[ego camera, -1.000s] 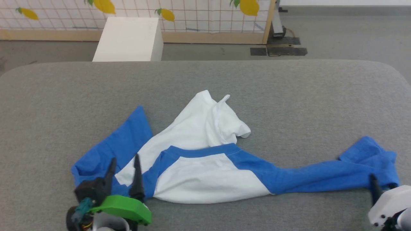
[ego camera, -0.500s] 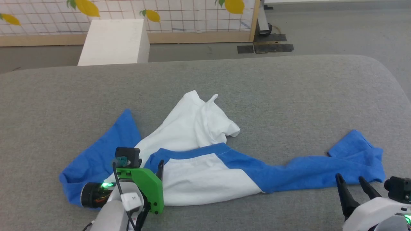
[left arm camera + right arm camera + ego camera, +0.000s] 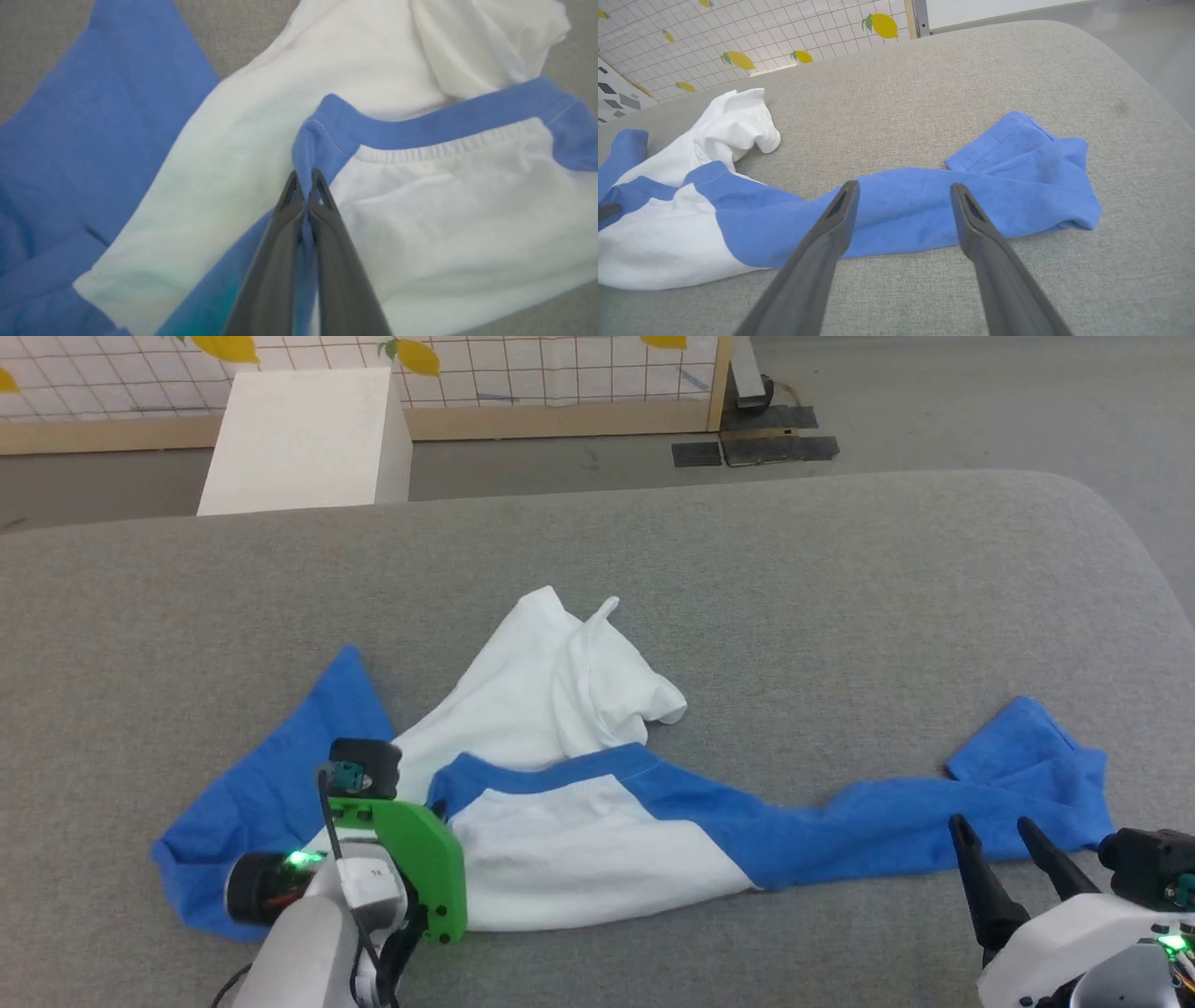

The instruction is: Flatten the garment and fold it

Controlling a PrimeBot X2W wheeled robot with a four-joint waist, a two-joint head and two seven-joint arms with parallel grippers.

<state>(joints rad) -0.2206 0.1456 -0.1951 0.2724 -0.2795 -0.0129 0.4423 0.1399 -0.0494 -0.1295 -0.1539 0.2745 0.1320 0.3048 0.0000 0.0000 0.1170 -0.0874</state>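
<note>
**Garment** (image 3: 579, 859). We found it crumpled on the grey padded table (image 3: 794, 569), toward the near edge. The white body lay partly doubled over, and a bunched white fold (image 3: 597, 681) was thrown toward the far side. The blue neckband (image 3: 434, 123) ran across the middle, above a smoother white panel. The left sleeve (image 3: 271, 793) spread out as a broad blue wedge. The right sleeve (image 3: 896, 821) stretched long and rumpled toward the table's right end, and its cuff (image 3: 1027, 747) was turned back on itself.

**Left gripper** (image 3: 303, 183). We logged its fingers as pressed together on a raised pinch of blue cloth at the neckband's left end, where blue met white. In the head view a green bracket (image 3: 420, 868) on the wrist covered the fingertips.

**Right gripper** (image 3: 904, 189). We logged its fingers as spread wide and holding nothing. They pointed at the middle of the right sleeve. In the head view the tips overlapped the sleeve's near edge, but they did not touch the cloth.

**Surroundings.** Beyond the table we noted a white box (image 3: 299, 439) on the grey floor (image 3: 934, 401). Behind the box was a wood-framed screen (image 3: 523, 373) with a grid and yellow lemons.
</note>
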